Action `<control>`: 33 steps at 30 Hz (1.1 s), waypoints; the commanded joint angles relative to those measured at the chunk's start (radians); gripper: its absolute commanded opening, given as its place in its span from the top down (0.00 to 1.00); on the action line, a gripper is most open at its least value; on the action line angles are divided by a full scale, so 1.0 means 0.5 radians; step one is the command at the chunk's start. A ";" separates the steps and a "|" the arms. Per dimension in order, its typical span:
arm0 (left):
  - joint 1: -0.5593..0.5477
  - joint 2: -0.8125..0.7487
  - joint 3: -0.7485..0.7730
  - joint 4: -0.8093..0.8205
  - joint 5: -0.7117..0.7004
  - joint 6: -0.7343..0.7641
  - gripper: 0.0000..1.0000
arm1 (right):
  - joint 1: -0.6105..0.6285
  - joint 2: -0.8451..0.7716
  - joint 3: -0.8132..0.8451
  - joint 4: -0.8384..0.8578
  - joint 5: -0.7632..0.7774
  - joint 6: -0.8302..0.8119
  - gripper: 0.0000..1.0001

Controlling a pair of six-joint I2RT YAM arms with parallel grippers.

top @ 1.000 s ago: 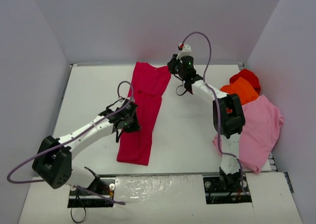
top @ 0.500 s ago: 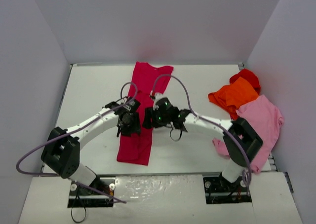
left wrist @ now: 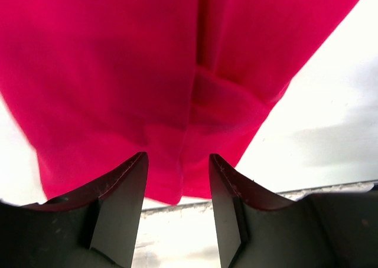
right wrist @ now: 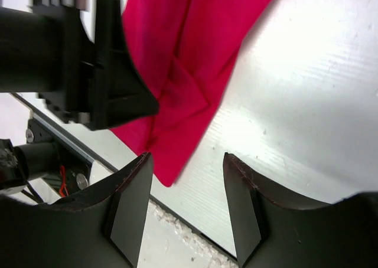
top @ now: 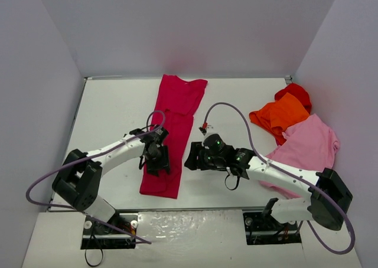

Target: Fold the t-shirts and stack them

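Observation:
A crimson t-shirt lies folded into a long strip running from the back of the table toward the near edge. My left gripper hovers over its near part, open, with the hem showing just beyond the empty fingertips. My right gripper sits low beside the strip's right edge, open, with bare table between its fingers. The shirt's near corner lies close to its left finger. The orange, light pink and bright red t-shirts are heaped at the right.
The white table has walls at the left, back and right. Its near edge runs just below the shirt's corner. The left gripper's black body shows in the right wrist view, close by. A purple cable loops above the right arm.
Both grippers went from shut to open. The right arm swung from the shirt's far right corner down to its near end. The left gripper slid a little toward the near edge.

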 commanded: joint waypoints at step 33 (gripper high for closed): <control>-0.041 -0.163 -0.037 -0.004 -0.051 -0.083 0.64 | 0.318 0.285 0.022 0.140 0.277 0.141 0.54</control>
